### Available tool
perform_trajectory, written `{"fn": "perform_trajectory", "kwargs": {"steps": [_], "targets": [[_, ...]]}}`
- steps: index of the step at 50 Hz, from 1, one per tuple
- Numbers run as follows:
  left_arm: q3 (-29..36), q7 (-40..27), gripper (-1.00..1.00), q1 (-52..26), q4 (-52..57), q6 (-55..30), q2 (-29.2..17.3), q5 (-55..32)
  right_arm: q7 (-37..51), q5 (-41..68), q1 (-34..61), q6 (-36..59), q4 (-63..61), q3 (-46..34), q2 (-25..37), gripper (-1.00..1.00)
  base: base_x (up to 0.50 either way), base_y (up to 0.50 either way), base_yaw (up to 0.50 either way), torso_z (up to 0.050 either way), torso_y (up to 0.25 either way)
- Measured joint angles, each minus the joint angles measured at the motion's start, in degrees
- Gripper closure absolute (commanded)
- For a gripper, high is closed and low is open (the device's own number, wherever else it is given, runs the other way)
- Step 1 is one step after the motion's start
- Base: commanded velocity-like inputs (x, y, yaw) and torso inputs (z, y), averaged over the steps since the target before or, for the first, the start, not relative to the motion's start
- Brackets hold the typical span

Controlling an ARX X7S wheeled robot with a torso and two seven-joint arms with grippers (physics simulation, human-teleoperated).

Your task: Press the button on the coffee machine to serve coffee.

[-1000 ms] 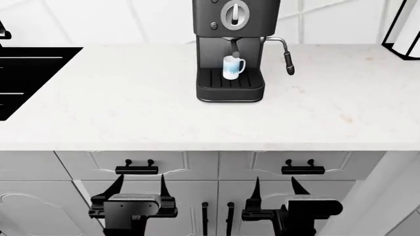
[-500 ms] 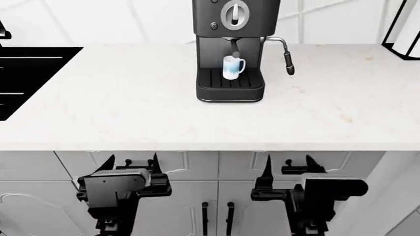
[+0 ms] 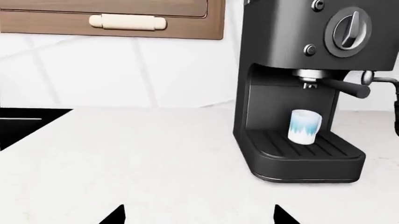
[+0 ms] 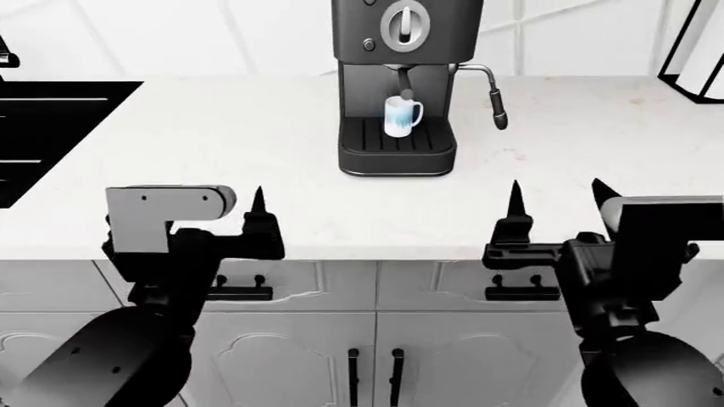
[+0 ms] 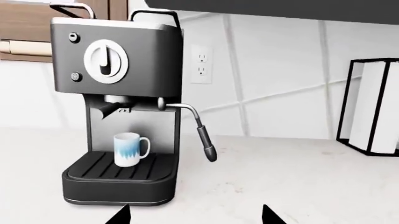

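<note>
The coffee machine (image 4: 396,85) stands at the back of the white counter, black with a round silver dial (image 4: 404,25) and a small dark button (image 4: 368,44) beside it. A white-blue mug (image 4: 398,116) sits on its drip tray, and the steam wand (image 4: 496,106) hangs at its right. My left gripper (image 4: 215,208) and right gripper (image 4: 555,193) are open and empty at the counter's front edge, far short of the machine. The machine shows in the left wrist view (image 3: 299,93) and the right wrist view (image 5: 115,112), with both open grippers' tips (image 3: 199,217) (image 5: 194,217) pointing towards it.
A black sink (image 4: 46,127) is at the counter's left. A white, black-edged box (image 4: 696,51) stands at the back right. Cabinet doors with black handles (image 4: 236,292) are under the counter. A wall outlet (image 5: 201,64) is behind the machine.
Both arms have risen from in front of the cabinet doors up to the counter's front edge. The machine and mug have not moved.
</note>
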Motion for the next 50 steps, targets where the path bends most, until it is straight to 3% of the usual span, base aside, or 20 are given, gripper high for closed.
{"fn": "perform_trajectory", "kwargs": {"steps": [15,34,50], "targets": [[-2.24,-0.61,-1.00,-6.43,0.59,-7.59,-0.82,-4.39,0.30,3.21,4.19,6.19,-2.19,3.15,2.80,-1.00,0.16,0.00,0.00,0.000,0.000],[-2.63,-1.17,-1.00,-6.77,0.65,-8.14,-1.49,-5.04,0.07,4.73,3.35,6.89,-3.20,5.82,4.26,-1.00,0.27,-0.01,0.00,0.000,0.000],[-2.91,-1.40,-1.00,-6.08,0.51,-7.23,-1.95,-5.14,-0.50,4.46,2.49,5.53,-2.45,5.68,4.92,-1.00,0.49,-0.13,0.00,0.000,0.000]]}}
